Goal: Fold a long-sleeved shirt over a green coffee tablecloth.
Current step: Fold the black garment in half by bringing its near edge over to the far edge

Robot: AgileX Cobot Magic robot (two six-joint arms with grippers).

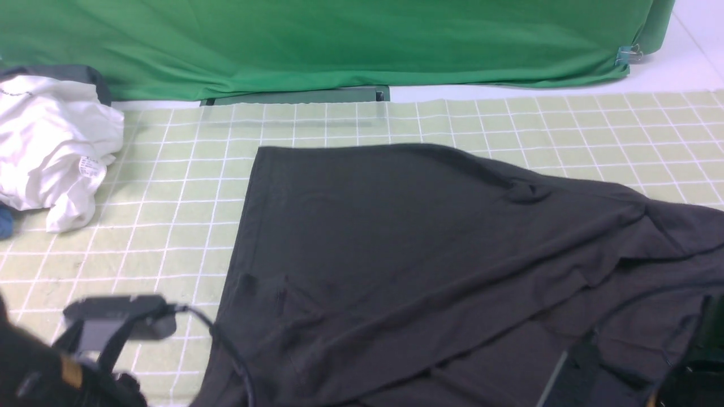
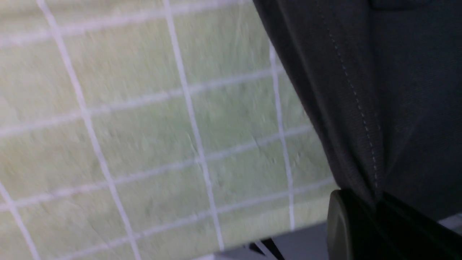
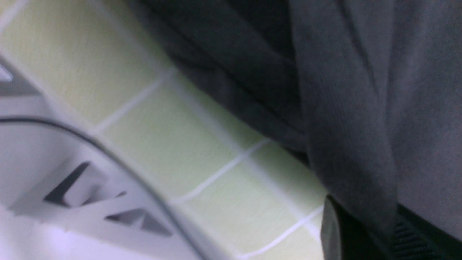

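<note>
The black long-sleeved shirt (image 1: 430,249) lies over the pale yellow-green gridded tablecloth (image 1: 181,186), its near edge lifted into creases toward both arms; no logo shows. In the left wrist view my left gripper (image 2: 377,207) is shut on the shirt's stitched hem (image 2: 357,108), which runs taut away from the jaws above the tablecloth (image 2: 144,137). In the right wrist view my right gripper (image 3: 375,220) is shut on a bunched fold of the shirt (image 3: 346,137) above the tablecloth (image 3: 173,141). The front view shows only the left arm (image 1: 113,322) and right arm (image 1: 588,367) at the bottom corners.
A crumpled white garment with a label tag (image 1: 51,147) lies at the far left of the tablecloth. A plain deep-green backdrop (image 1: 339,45) hangs behind the table. The table's near edge (image 2: 303,242) and white frame parts (image 3: 72,195) lie just beside the grippers.
</note>
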